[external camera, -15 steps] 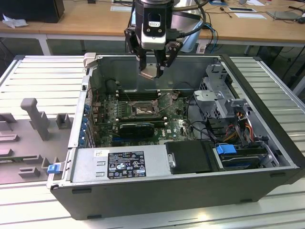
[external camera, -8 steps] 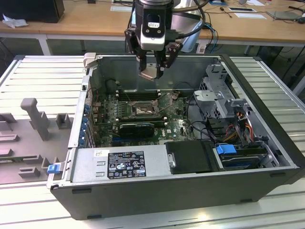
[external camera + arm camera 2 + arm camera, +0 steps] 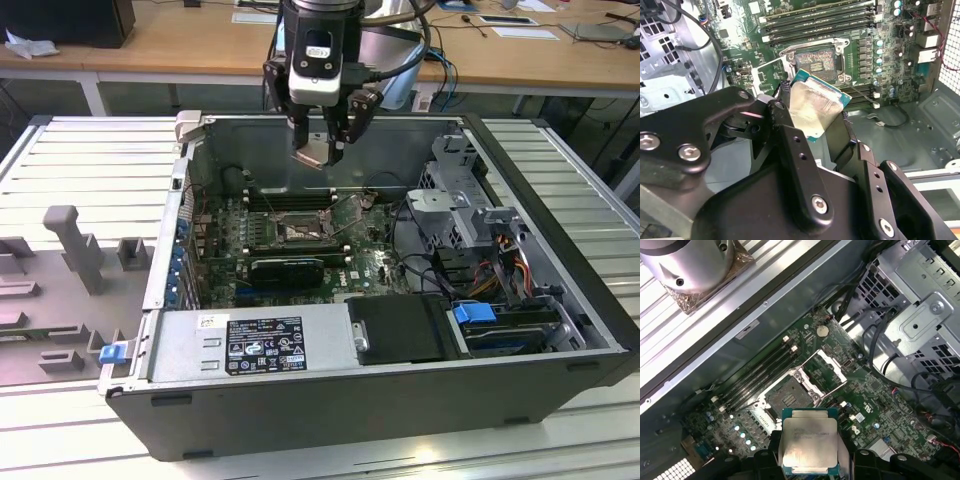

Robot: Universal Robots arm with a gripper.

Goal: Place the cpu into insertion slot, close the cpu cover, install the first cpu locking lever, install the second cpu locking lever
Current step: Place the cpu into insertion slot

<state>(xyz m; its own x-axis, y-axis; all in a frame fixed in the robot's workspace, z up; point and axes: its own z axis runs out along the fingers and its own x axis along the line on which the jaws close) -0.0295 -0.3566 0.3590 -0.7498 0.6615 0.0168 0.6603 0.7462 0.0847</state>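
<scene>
Exterior view, left to right: a grey fixture block [image 3: 75,245] sits on the bench [image 3: 90,160], with the open computer case [image 3: 400,400] just beside it. The gripper [image 3: 321,152] has its fingers [image 3: 792,150] clamped on the cpu [image 3: 313,157]. The chip is held tilted above the motherboard [image 3: 365,268], apart from the insertion slot [image 3: 298,232]. In the first wrist view, the cpu cover [image 3: 826,367] is swung open beside the slot and the pin field is exposed.
</scene>
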